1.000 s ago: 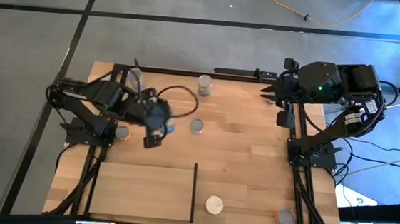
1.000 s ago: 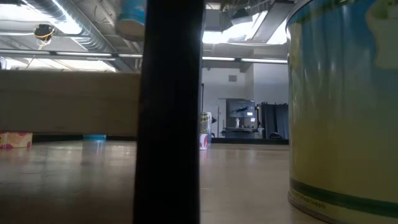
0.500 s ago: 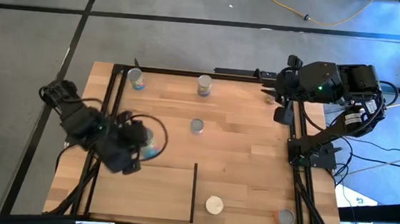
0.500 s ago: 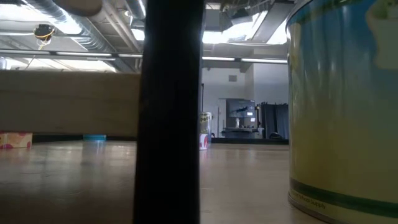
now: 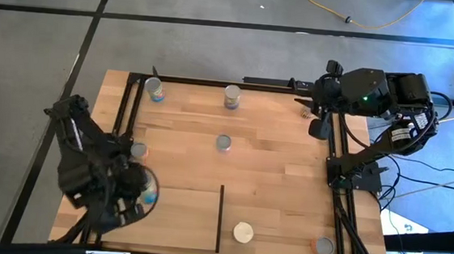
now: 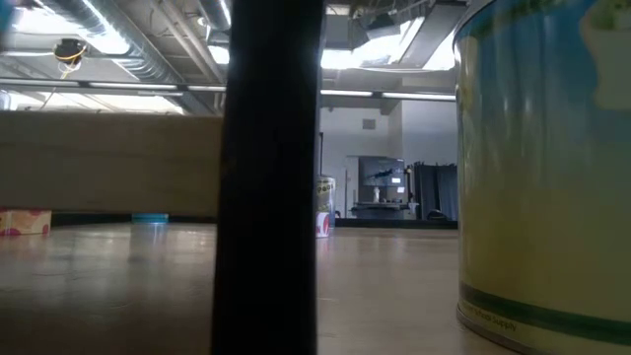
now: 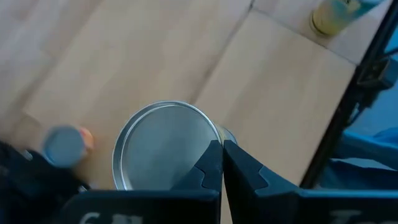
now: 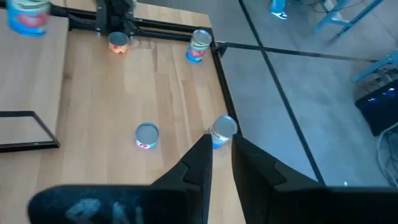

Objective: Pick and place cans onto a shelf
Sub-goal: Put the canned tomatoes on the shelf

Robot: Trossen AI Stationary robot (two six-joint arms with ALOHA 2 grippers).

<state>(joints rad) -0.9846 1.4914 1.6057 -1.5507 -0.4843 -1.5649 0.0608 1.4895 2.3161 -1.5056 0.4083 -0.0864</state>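
While the left hand (image 5: 136,201) hangs over the near left part of the bench (image 5: 273,163), it grips a blue-labelled can (image 5: 149,191), fingers closed on its top rim. In the left wrist view the held can's (image 7: 163,146) plain silver lid faces the camera, so its axis runs upright, top toward the ceiling. It sits above the shelf (image 5: 163,219), the pale panel at the near edge, whose thin black divider (image 5: 220,217) stands along its right side. No writing on the label can be read.

Six more cans stand upright on the bench. A cream-topped can (image 5: 243,233) sits just right of the divider, and fills the low view's right side with a blue-and-yellow label (image 6: 542,168); its lettering is not legible. A grey-topped can (image 5: 324,247) stands in the near right corner. A small can (image 5: 223,143) rests near the middle, showing a red-and-blue label in the right wrist view (image 8: 147,135). At the far edge stand a yellow-labelled can (image 5: 232,96) and a blue-labelled far-left can (image 5: 154,90). A sixth, orange-labelled can (image 5: 137,149) sits by the left rail.

The right hand (image 5: 315,118) waits over the far right corner, its fingers (image 8: 198,163) nearly together, holding nothing.
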